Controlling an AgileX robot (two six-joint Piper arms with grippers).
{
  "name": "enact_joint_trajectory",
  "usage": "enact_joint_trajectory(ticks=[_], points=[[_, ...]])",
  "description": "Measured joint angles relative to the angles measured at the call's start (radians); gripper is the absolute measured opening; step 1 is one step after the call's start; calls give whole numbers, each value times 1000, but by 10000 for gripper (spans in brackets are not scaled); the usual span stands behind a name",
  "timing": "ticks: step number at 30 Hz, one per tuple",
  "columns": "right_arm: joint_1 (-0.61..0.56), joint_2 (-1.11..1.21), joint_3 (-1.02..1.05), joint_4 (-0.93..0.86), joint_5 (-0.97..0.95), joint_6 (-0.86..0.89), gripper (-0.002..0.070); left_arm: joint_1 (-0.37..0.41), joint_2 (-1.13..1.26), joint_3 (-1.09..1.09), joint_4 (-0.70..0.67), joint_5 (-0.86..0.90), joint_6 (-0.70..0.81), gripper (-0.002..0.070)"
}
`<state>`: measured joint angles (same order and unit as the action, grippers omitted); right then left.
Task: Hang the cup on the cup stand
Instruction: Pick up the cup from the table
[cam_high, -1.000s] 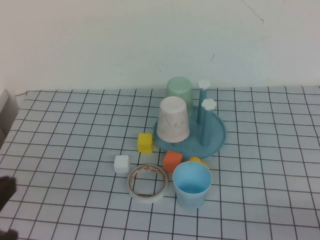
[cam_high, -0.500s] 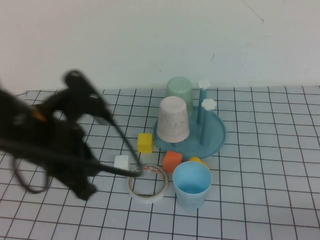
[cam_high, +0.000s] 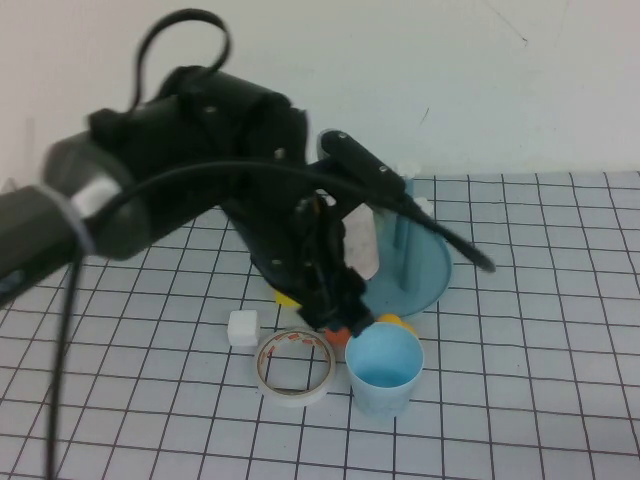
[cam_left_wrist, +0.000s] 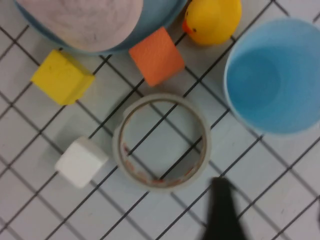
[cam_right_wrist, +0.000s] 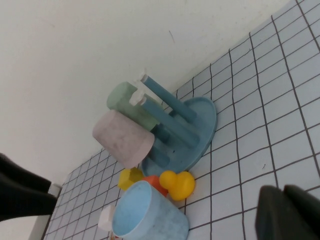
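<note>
Blue cup (cam_high: 383, 367) upright, lower centre — left gripper (cam_high: 335, 310) above it, grip state unclear; right gripper (cam_right_wrist: 287, 212) parked, unclear. Invert cup over stand (cam_high: 425, 275) peg.

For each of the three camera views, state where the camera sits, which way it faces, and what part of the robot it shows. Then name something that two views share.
High view: raised on the robot's side, angled down at the table; the left arm covers the cup stand.
Left wrist view: looks straight down on the tape roll; a dark finger of the left gripper shows.
Right wrist view: low at the side, facing the wall; the right gripper shows in the corner.
All three share the cup and the rubber duck.
</note>
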<state>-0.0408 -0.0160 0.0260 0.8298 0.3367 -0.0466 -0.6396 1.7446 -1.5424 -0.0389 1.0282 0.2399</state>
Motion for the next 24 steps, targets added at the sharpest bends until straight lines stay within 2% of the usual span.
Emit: enact_joint_trajectory(ticks=[3, 7, 19, 22, 24], points=[[0, 0, 0, 0, 3, -3, 11, -3, 74, -60, -19, 10, -57, 530], [0, 0, 0, 0, 3, -11, 11, -3, 165, -123, -46, 10, -90, 591], [0, 0, 0, 0, 5, -26, 11, -3, 371, -197, -59, -30, -149, 549], [0, 0, 0, 0, 5, -31, 11, -3, 396, -197, -59, -30, -157, 505], [0, 0, 0, 0, 5, -32, 11, -3, 411, -197, -59, -30, -162, 438]])
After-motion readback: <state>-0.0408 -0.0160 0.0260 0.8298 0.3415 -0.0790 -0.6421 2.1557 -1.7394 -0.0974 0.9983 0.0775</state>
